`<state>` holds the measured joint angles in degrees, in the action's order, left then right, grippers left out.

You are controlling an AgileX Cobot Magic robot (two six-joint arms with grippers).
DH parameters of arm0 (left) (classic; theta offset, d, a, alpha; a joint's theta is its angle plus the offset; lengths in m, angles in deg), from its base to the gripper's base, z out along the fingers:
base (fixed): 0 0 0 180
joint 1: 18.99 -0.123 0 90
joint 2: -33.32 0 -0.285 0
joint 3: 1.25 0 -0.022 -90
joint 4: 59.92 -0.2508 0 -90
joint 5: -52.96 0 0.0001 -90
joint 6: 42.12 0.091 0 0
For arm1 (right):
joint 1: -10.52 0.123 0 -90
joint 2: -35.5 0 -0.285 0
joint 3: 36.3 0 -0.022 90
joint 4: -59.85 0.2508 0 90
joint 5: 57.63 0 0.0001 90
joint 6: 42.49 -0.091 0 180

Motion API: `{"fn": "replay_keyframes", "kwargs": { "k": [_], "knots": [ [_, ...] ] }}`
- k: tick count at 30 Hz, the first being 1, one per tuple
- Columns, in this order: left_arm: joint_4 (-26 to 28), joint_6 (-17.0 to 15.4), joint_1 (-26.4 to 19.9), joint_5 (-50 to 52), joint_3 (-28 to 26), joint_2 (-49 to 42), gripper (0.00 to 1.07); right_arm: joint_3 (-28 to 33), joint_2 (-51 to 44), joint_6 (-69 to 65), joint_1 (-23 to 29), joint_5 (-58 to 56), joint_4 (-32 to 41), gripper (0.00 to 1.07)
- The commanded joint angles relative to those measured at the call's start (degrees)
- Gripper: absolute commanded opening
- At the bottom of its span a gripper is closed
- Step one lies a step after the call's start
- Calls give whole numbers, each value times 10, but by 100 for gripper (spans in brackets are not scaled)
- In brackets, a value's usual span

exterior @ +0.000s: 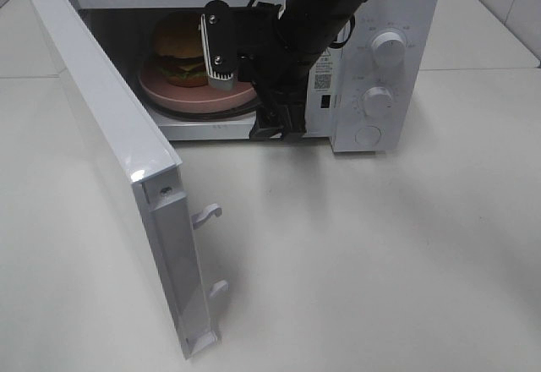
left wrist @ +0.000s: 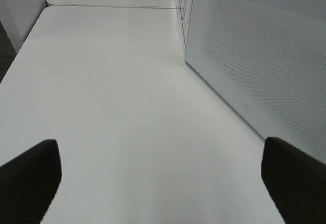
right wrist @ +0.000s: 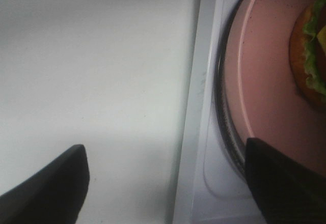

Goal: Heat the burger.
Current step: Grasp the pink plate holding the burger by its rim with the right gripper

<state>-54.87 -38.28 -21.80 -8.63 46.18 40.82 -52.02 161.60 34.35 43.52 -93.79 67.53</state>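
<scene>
Already inside microwave (exterior: 423, 76), burger (exterior: 179, 49) on plate (exterior: 161, 95), door (exterior: 93, 118) open

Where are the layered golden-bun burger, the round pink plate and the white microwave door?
layered golden-bun burger (exterior: 176, 34): exterior high view, on its domed bun.
round pink plate (exterior: 179, 99): exterior high view, on its bare front rim.
white microwave door (exterior: 101, 84): exterior high view, on its upper surface.

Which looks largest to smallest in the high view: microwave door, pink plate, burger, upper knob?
1. microwave door, nearest the camera, which flatters it
2. pink plate
3. burger, partly hidden
4. upper knob
</scene>
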Motion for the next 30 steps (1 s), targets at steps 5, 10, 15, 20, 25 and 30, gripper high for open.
{"fn": "replay_keyframes", "kwargs": {
  "k": [5, 10, 15, 20, 25, 30],
  "knots": [
    [2, -3, -2, 1, 1, -2, 101, -48, 38, -11, 2, -9, 6, 83],
    [2, -3, -2, 1, 1, -2, 101, -81, 66, -12, 7, -25, 9, 82],
    [2, -3, -2, 1, 1, -2, 101, -96, 87, -11, 8, -25, 21, 80],
    [2, -3, -2, 1, 1, -2, 101, -121, 105, -11, 12, -29, 23, 79],
    [2, -3, -2, 1, 1, -2, 101, -143, 121, -11, 14, -37, 34, 79],
    [2, -3, -2, 1, 1, -2, 101, -168, 138, -13, 14, -38, 37, 78]
  ]
}}
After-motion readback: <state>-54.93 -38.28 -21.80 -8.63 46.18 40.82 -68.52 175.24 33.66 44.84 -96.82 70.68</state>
